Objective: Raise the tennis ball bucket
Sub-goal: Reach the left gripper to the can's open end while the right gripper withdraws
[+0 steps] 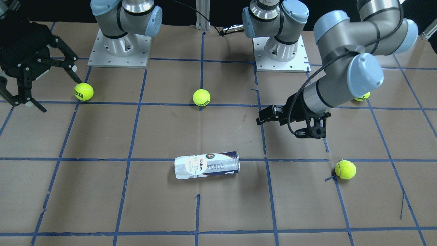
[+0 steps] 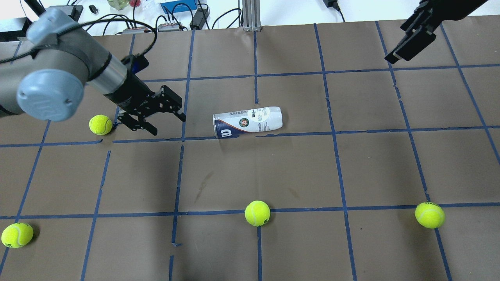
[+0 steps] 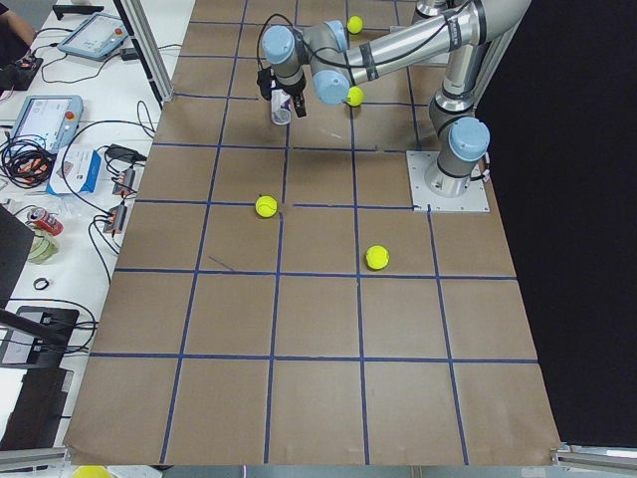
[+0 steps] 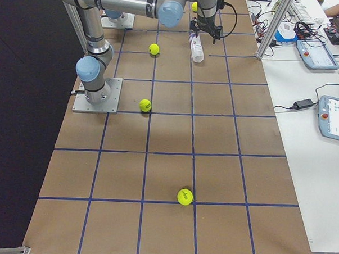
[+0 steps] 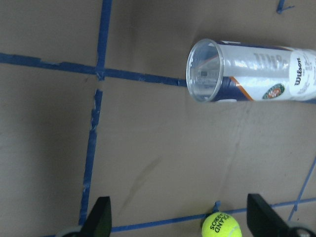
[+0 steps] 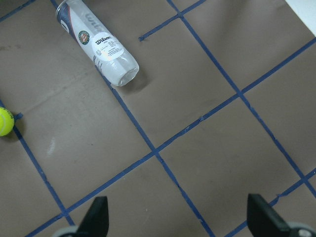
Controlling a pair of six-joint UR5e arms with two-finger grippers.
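The tennis ball bucket point(image 2: 248, 121) is a clear can with a white and navy Wilson label. It lies on its side on the brown table, also seen in the front view point(image 1: 207, 165). My left gripper point(image 2: 168, 125) is open and empty. It hovers to the left of the can's open navy end, apart from it. In the left wrist view the can point(image 5: 252, 79) lies ahead of the spread fingers point(image 5: 98, 219). My right gripper point(image 1: 56, 90) is open and empty, far off at the table's right side. Its wrist view shows the can point(image 6: 96, 42) at a distance.
Several yellow-green tennis balls lie loose: one point(image 2: 100, 124) just behind my left gripper, one point(image 2: 257, 213) near the middle front, one point(image 2: 429, 214) at the right, one point(image 2: 16, 235) at the front left. Blue tape lines grid the table. Cables and devices sit beyond the far edge.
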